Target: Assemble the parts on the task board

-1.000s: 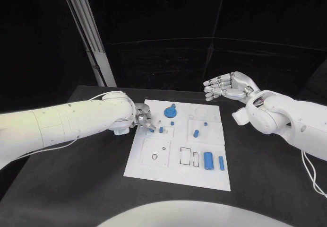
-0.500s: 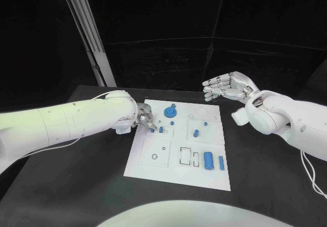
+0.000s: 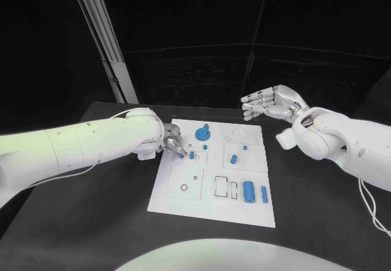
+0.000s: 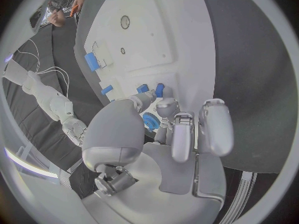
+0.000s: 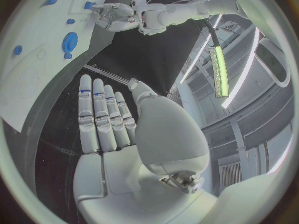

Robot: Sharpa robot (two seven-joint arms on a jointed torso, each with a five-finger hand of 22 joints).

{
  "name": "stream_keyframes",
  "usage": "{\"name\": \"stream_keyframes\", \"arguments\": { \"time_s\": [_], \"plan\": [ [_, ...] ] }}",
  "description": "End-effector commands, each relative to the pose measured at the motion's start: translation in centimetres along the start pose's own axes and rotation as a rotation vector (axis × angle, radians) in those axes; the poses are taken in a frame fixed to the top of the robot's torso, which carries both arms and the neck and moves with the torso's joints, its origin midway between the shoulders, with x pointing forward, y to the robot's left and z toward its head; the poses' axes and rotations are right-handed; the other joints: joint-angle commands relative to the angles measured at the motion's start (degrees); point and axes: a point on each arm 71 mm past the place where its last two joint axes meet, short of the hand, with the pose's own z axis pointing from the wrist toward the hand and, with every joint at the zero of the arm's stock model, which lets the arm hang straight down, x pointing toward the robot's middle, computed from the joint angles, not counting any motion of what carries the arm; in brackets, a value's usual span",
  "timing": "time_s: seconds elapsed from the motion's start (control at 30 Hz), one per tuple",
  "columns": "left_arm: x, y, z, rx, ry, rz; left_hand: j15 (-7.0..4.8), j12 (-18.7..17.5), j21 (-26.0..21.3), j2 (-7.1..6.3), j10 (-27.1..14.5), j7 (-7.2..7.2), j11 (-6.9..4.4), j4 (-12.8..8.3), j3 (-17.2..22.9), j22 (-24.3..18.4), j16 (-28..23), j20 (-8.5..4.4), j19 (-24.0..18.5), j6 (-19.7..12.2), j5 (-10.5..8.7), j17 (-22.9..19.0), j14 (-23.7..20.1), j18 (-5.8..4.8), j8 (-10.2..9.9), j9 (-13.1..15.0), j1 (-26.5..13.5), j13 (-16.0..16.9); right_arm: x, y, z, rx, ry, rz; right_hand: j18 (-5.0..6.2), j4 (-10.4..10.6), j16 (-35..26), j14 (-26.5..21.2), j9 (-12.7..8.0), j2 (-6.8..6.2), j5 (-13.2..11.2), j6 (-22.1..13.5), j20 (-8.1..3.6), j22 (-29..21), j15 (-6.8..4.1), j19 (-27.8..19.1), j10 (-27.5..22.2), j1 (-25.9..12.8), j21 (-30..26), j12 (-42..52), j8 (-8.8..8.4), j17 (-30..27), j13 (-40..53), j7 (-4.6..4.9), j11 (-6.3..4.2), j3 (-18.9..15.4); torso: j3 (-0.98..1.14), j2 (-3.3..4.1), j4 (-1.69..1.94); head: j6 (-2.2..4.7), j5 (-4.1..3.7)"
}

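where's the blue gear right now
In the head view the blue gear sits near the task board's far edge, just right of the left hand.

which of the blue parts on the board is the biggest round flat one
The blue gear-like disc near the far edge of the task board. It is wide and round; the other blue parts are small pegs or upright cylinders.

**Lighting and picture quality**

Room behind my table point(image 3: 98, 226) is dark; the task board point(image 3: 213, 197) reads bright, near washed out. My left arm point(image 3: 73, 149) carries a faint greenish glare. Bright strip lamp point(image 5: 219, 69) shows past my right hand point(image 5: 115, 129). Wrist views bend straight edges; rims soften. Head view sharp.
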Motion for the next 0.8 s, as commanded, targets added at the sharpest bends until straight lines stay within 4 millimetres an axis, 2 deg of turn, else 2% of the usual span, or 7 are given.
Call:
{"name": "stream_keyframes", "arguments": {
  "time_s": [0.03,0.13,0.27,0.43,0.63,0.8],
  "plan": [
    [0.68,0.37,0.17,-0.033,0.041,0.016,-0.53,0.25,0.26,-0.35,0.39,-0.23,-0.04,-0.88,0.5,0.11,0.18,-0.43,0.72,0.51,0.22,15.1,6.01,-0.51,0.29,-0.09,-1.42,0.06,0.01,0.17,0.06,-0.011,0.007,0.002,0.56,-0.31,-0.04,-0.31,0.01,0.14,-0.32,-0.47,0.23,-0.08,0.09,0.13,-0.43,-0.45,-0.42,0.19,0.09,-0.09,-0.08,0.35,0.09,0.06,-0.03,0.01,0.06,-0.02,0.06],
    [0.66,0.4,0.2,-0.038,0.039,0.007,-0.56,0.19,0.18,-0.96,0.33,-0.26,-0.05,0.51,-1.37,0.07,0.18,-0.48,0.71,0.88,0.19,15.1,6.01,-0.5,0.38,-0.17,-3.44,-0.12,-0.03,0.15,0.06,-0.011,0.005,0.001,0.55,-0.28,-0.05,-0.37,0.01,0.15,-0.31,-0.51,0.25,-0.12,0.13,0.12,-0.49,-0.56,-0.49,0.19,0.09,-0.15,-0.09,0.37,0.12,0.02,-0.05,0.0,0.11,0.05,0.09],
    [0.57,0.49,0.22,-0.043,0.031,-0.002,-0.42,0.25,0.11,-2.34,0.28,-0.03,0.15,3.65,-5.69,0.07,0.18,-0.43,0.7,1.32,0.16,15.1,6.01,-0.52,0.41,-0.32,-7.47,-0.21,-0.05,0.14,0.06,-0.011,0.004,0.001,0.55,-0.23,-0.05,-0.4,0.01,0.19,-0.28,-0.55,0.28,-0.16,0.15,0.12,-0.54,-0.69,-0.55,0.21,0.1,-0.2,-0.08,0.39,0.14,-0.02,-0.06,-0.01,0.1,0.05,0.17],
    [0.41,0.69,0.23,-0.048,0.016,-0.013,-0.46,0.43,0.01,-3.18,0.18,-0.09,0.13,6.03,-10.88,0.08,0.18,-0.44,0.7,1.32,0.11,15.1,6.01,-0.49,0.28,-0.55,-9.37,-0.1,-0.06,0.13,0.07,-0.011,0.004,0.001,0.55,-0.19,-0.05,-0.42,0.0,0.22,-0.25,-0.57,0.3,-0.19,0.17,0.13,-0.57,-0.79,-0.6,0.23,0.1,-0.24,-0.08,0.4,0.16,-0.04,0.0,-0.03,0.02,0.13,0.13],
    [0.14,0.75,0.1,-0.019,-0.021,-0.042,-0.58,0.53,-0.15,-2.59,0.01,-0.2,0.04,7.45,-15.07,0.03,0.18,-0.53,0.7,1.2,0.16,15.1,6.01,-0.46,0.25,-0.75,-8.51,-0.05,-0.13,0.09,0.05,-0.01,0.002,0.0,0.55,-0.19,-0.05,-0.42,0.0,0.22,-0.25,-0.57,0.3,-0.19,0.17,0.13,-0.57,-0.79,-0.6,0.23,0.1,-0.24,-0.08,0.4,0.16,-0.04,-0.02,-0.02,0.01,0.25,-0.09],
    [-0.07,0.66,-0.23,0.035,-0.068,-0.084,-0.55,0.25,-0.56,-2.05,-0.37,-0.14,0.06,7.84,-16.08,-0.41,0.18,-0.55,0.55,0.94,0.19,15.1,6.01,-0.35,0.28,-0.77,-7.9,-0.54,-0.19,0.07,0.01,-0.009,0.001,-0.001,0.55,-0.13,-0.05,-0.46,0.0,0.26,-0.2,-0.6,0.33,-0.23,0.19,0.13,-0.62,-0.93,-0.66,0.25,0.1,-0.3,-0.08,0.42,0.18,-0.08,0.04,-0.03,0.01,0.33,-0.33]
  ]
}}
